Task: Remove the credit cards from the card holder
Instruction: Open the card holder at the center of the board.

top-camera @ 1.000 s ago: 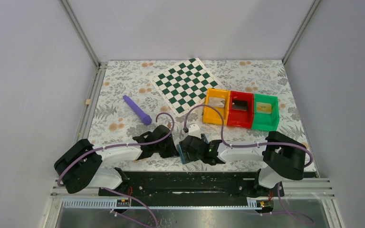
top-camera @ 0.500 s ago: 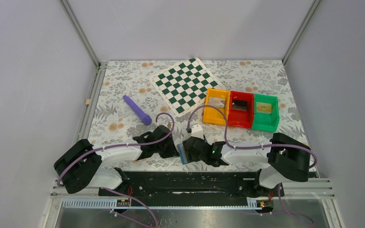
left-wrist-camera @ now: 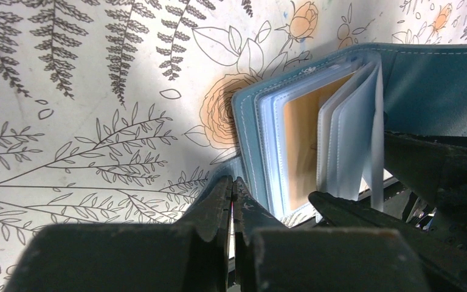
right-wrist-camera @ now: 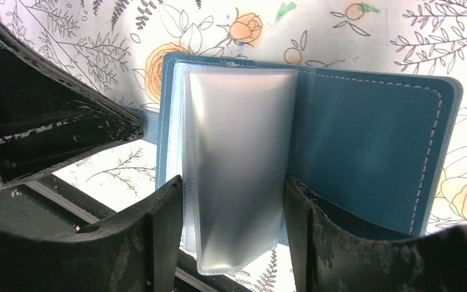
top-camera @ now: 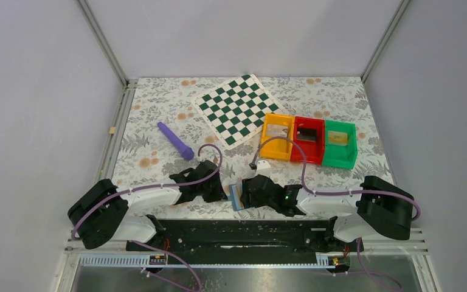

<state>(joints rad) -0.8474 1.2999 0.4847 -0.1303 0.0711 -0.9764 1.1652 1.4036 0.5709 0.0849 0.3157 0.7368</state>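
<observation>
Two grippers meet at 6 o'clock on the table (top-camera: 152,103), right at the near edge, and the card holder (top-camera: 237,198) sits between them, only a blue sliver of it showing from above.

Your left gripper (left-wrist-camera: 232,182) has its jaws pressed together, pinching a narrow blue strap (right-wrist-camera: 148,115) that runs off the holder's edge.

Over on your right wrist view, the holder lies open, with its blue cover out at 3 o'clock and the clear sleeves (right-wrist-camera: 237,158) fanned up in the middle. Your right gripper (right-wrist-camera: 231,188) has its jaws spread wide, one finger (right-wrist-camera: 167,225) on each side of those sleeves. Whether they actually press the plastic, you can't tell.

From the left wrist, there it is: a yellow-gold credit card (left-wrist-camera: 301,137) tucked inside one sleeve.

Out at 2 o'clock on the table, the orange bin (top-camera: 273,152), red bin (top-camera: 307,156) and green bin (top-camera: 339,160) stand side by side, touching. A gold card (top-camera: 338,137) lies in the green one.

The chequered board (top-camera: 237,109) sits at 12 o'clock and the purple stick (top-camera: 175,140) at 10.
</observation>
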